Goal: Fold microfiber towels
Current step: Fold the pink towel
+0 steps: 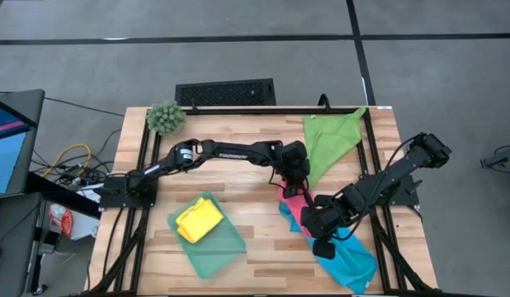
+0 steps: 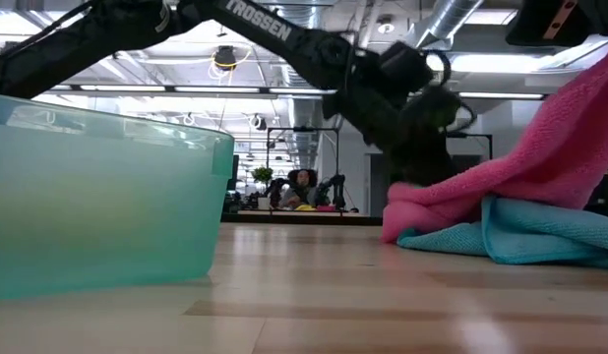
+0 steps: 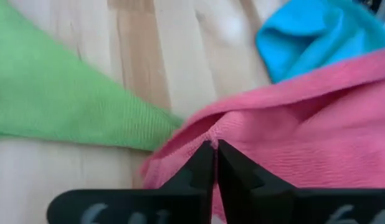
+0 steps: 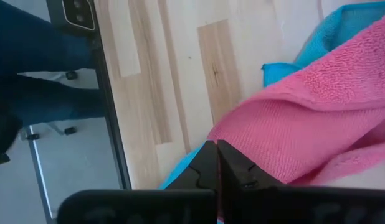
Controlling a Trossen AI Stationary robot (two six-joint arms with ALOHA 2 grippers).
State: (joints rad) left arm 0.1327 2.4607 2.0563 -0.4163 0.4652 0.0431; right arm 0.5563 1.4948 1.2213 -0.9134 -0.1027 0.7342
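While the pink towel is pinched at two edges, it is stretched between the two hands near the middle-right of the table, draped over the blue towel. The left hand is clamped on the towel's far edge, fingers together with a ridge of cloth caught between them, as is seen in the left wrist view; the right hand is likewise closed on the near edge, a fold of pink being held at its tips. The cloth's long axis is judged to run between the two grips, slanting from the far side toward the near right, so the coming fold is likely to turn on one edge being carried over to the other. The pink towel looks soft, plush and rumpled. The green towel lies spread at the far right, and the yellow towel is folded in the tray
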